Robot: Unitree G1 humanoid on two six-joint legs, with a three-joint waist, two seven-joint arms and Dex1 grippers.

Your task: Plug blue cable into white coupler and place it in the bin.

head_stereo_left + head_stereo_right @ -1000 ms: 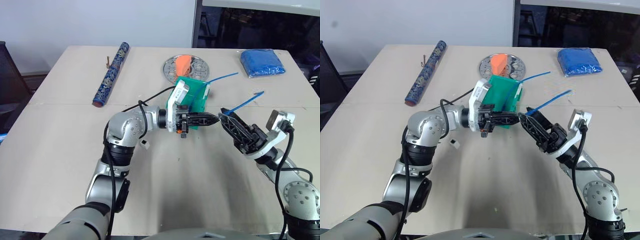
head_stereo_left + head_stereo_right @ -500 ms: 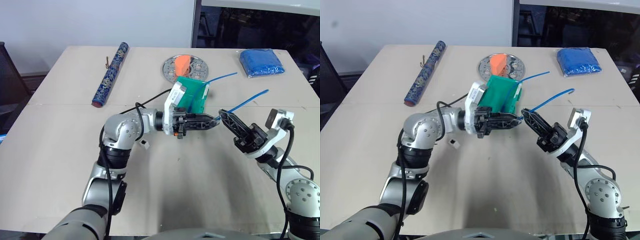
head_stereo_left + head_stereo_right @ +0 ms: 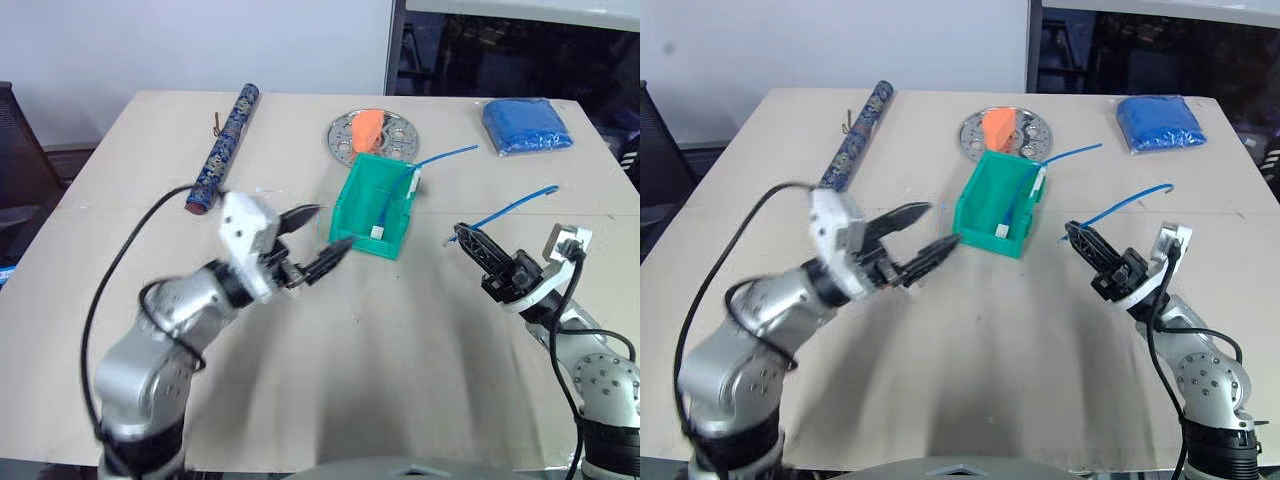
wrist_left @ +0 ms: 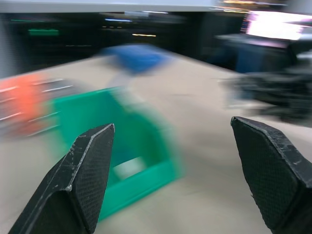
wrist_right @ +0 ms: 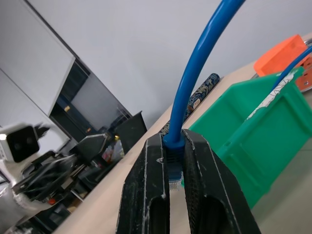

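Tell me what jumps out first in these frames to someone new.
The teal bin at mid-table, with a white block and a blue cable inside, draws the eye first. The left end effector hangs open beside the bin's near corner. The right end effector is shut on the blue cable, which arcs up and away over the table on the right.

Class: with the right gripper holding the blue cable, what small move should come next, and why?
Probably keep the right gripper shut on the blue cable and send the left gripper for the coupler: it hangs open and empty beside the bin, and the plug shows no coupler. Where the coupler lies I cannot tell.
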